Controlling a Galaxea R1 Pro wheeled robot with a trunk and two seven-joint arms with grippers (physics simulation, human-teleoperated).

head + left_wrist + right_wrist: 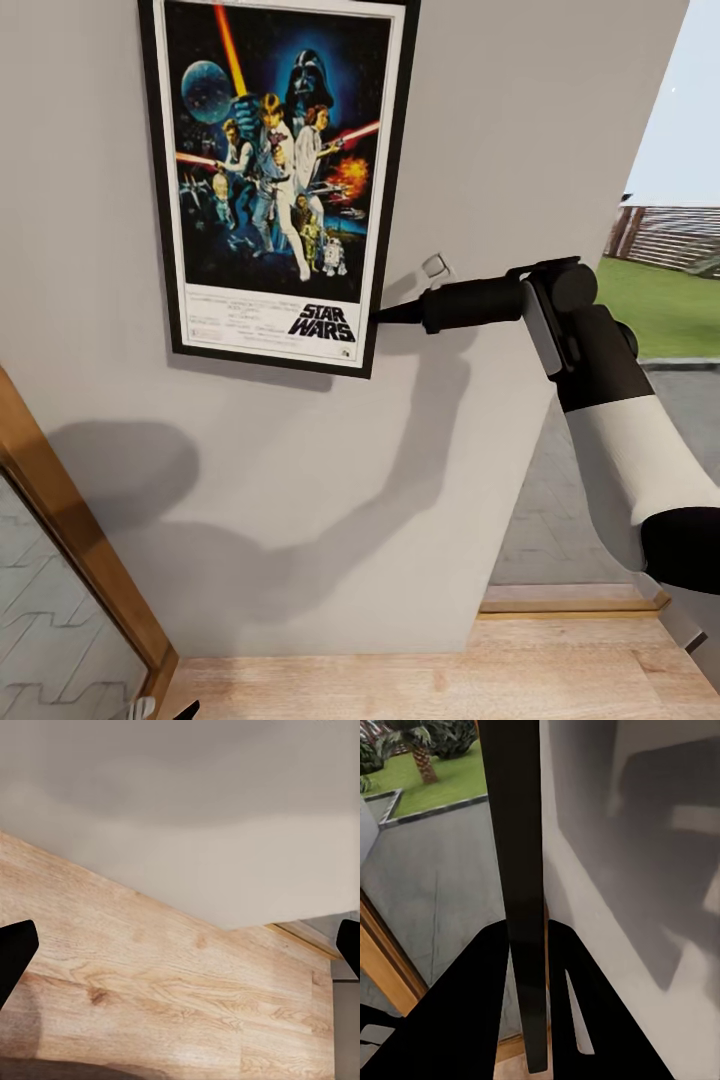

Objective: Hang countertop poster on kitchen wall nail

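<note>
Right end effector (385, 317) clamps the poster (275, 170) edge against the wall (500, 150).

- Head cam: high, tilted down, facing the grey wall (520, 150) at close range; wood floor (420, 685) along the bottom edge.
- Left wrist cam: low, looks along its fingers at the floor (150, 975) and the wall (180, 817) base.
- Right wrist cam: tight on the poster (519, 870) frame edge-on, wall (645, 870) alongside.
- Shared: head and right wrist both see poster (280, 170) and wall; head and left wrist share floor and wall base.
</note>
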